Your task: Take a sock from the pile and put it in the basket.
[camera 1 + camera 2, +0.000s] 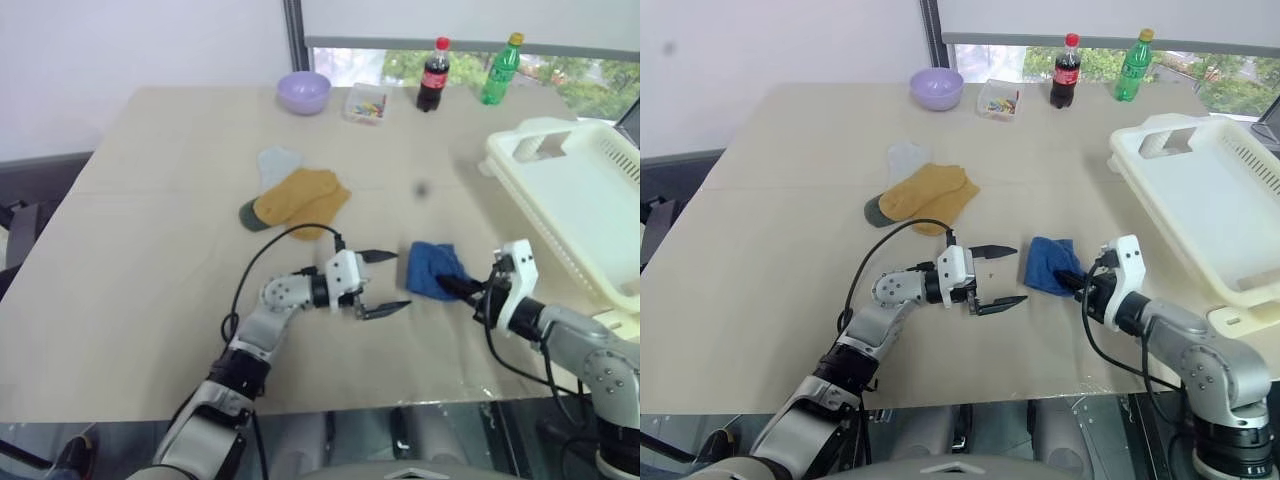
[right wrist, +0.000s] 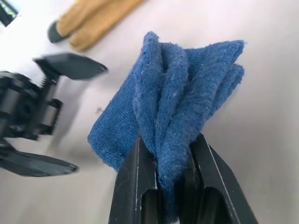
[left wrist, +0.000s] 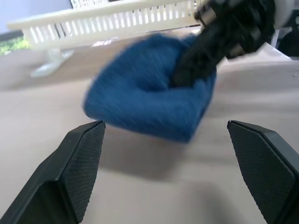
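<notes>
A royal blue sock [image 1: 432, 268] hangs bunched just above the table, pinched at its near edge by my right gripper [image 1: 462, 289], which is shut on it; the right wrist view shows the sock [image 2: 177, 121] squeezed between the two black fingers [image 2: 135, 182]. My left gripper [image 1: 380, 283] points at the sock from its left, open, with nothing between its fingers [image 3: 70, 172]. The pile [image 1: 295, 198] of mustard-orange socks, with a pale grey-blue piece and a dark grey tip, lies farther back at the centre. The white slotted basket [image 1: 575, 200] stands at the table's right edge.
At the table's far edge stand a lilac bowl [image 1: 304, 92], a small clear box [image 1: 365, 103] of coloured bits, a cola bottle [image 1: 433, 75] and a green bottle [image 1: 501, 69]. A black cable [image 1: 262, 255] loops over my left arm.
</notes>
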`<state>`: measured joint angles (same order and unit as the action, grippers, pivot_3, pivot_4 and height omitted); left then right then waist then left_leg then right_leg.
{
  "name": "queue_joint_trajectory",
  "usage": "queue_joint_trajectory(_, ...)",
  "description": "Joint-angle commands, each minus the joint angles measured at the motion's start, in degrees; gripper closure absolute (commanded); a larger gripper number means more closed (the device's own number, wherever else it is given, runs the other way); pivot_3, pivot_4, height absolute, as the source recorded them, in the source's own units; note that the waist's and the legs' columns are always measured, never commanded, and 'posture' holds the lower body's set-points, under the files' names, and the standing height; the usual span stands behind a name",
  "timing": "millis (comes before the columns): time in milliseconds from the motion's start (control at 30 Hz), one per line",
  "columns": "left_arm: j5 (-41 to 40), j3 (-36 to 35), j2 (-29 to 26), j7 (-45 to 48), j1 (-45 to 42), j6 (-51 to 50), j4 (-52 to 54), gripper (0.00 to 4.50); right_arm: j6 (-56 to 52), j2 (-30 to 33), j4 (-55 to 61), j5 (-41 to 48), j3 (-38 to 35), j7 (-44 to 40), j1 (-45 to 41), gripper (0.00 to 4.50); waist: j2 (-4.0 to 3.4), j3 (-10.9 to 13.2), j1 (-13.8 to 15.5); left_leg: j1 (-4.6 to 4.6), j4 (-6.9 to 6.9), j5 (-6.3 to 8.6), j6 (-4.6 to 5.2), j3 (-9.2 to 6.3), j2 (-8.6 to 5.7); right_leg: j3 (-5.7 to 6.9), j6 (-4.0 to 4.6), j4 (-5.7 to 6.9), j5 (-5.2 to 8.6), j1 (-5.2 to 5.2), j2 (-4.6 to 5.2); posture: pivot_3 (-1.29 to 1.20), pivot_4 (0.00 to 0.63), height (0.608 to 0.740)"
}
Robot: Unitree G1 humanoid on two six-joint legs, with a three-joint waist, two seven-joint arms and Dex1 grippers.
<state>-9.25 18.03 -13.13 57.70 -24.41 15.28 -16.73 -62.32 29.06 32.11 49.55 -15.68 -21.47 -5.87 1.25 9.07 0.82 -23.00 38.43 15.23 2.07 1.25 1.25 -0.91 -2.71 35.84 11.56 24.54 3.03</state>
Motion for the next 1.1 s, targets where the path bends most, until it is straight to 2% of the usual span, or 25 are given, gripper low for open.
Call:
queue_joint_trajectory(33,-0.85,-0.02,1.90,0.15,-0.89,1.61,0.03,0.00,-2.49,3.33,3.90,5.96,-5.62,0.77,-1.76,4.48,0.00,0.00,-0.02,0.00,0.00,0.00,0.00,-0.01,0.00,0.01,0.00,0.00,0.00,-0.01,0.00,0.00,0.150,0.740)
queue_joint_trajectory(167,-2.34,-0.48,4.44,-0.08,-1.82,-0.59,1.22,0.00,-5.05,10.84,3.51,10.78,-13.10,-0.05,-2.25,4.48,-0.06,0.05,0.04,-0.01,0.01,0.00,0.00,0.00,0.01,0.00,-0.12,0.01,-0.06,-0.01,-0.03,0.00,0.150,0.740)
queue_joint_trajectory(367,-5.32,-1.50,8.16,-1.72,-4.09,-5.48,4.29,0.00,-4.96,19.07,-3.90,12.11,-23.61,-0.48,-1.10,4.48,-0.03,0.06,-0.01,-0.05,0.04,0.00,0.01,-0.02,-0.03,0.03,-0.21,-0.02,-0.12,-0.03,-0.02,0.00,0.150,0.740)
queue_joint_trajectory(500,-8.33,-2.78,11.08,-3.96,-5.98,-11.14,5.75,0.00,-7.68,20.84,-16.13,15.15,-29.74,4.75,-6.51,4.48,-0.04,0.06,-0.12,0.00,0.04,0.00,0.01,0.04,-0.02,-0.05,-0.22,0.01,-0.13,-0.03,-0.06,0.00,0.150,0.740)
queue_joint_trajectory(800,-8.26,-3.95,11.96,-6.53,-9.10,-13.97,6.35,0.00,-6.95,18.52,-30.19,14.11,-30.75,11.45,-14.12,4.48,-0.13,0.05,-0.20,0.02,0.05,0.00,0.02,0.05,0.01,-0.13,-0.23,0.02,-0.14,-0.04,-0.16,0.00,0.150,0.740)
queue_joint_trajectory(867,-8.20,-4.10,11.92,-6.61,-9.65,-13.84,6.07,0.00,-6.76,18.43,-31.58,13.55,-30.22,11.68,-14.80,3.53,-0.13,0.05,-0.14,0.01,0.06,0.00,0.02,0.07,0.00,-0.13,-0.24,0.02,-0.15,-0.04,-0.16,0.00,0.150,0.740)
queue_joint_trajectory(900,-8.27,-4.23,11.97,-6.67,-9.93,-13.86,5.99,0.00,-6.06,18.26,-32.77,12.72,-30.08,12.29,-15.34,3.21,-0.13,0.04,-0.09,0.00,0.06,0.00,0.02,0.07,0.01,-0.13,-0.24,0.02,-0.15,-0.04,-0.16,0.00,0.150,0.740)
queue_joint_trajectory(933,-8.33,-4.37,12.02,-6.70,-10.15,-13.96,5.95,0.00,-5.43,18.17,-33.86,11.98,-29.96,12.79,-15.79,2.48,-0.14,0.04,-0.08,0.00,0.06,0.00,0.02,0.09,0.01,-0.12,-0.23,0.01,-0.15,-0.04,-0.16,0.00,0.150,0.740)
queue_joint_trajectory(1033,-8.34,-4.50,12.29,-6.82,-10.49,-14.05,6.00,0.00,-4.73,18.33,-35.46,10.89,-29.82,12.61,-16.12,1.41,-0.14,0.04,-0.06,-0.02,0.06,0.00,0.02,0.12,0.01,-0.13,-0.24,-0.01,-0.15,-0.04,-0.16,0.00,0.150,0.740)
queue_joint_trajectory(1100,-8.30,-4.48,12.39,-6.83,-10.51,-14.14,6.08,0.00,-4.13,18.45,-35.62,9.89,-29.79,12.55,-15.73,0.37,-0.14,0.04,-0.09,-0.02,0.06,0.00,0.02,0.15,0.00,-0.13,-0.23,-0.01,-0.15,-0.04,-0.15,0.00,0.150,0.740)
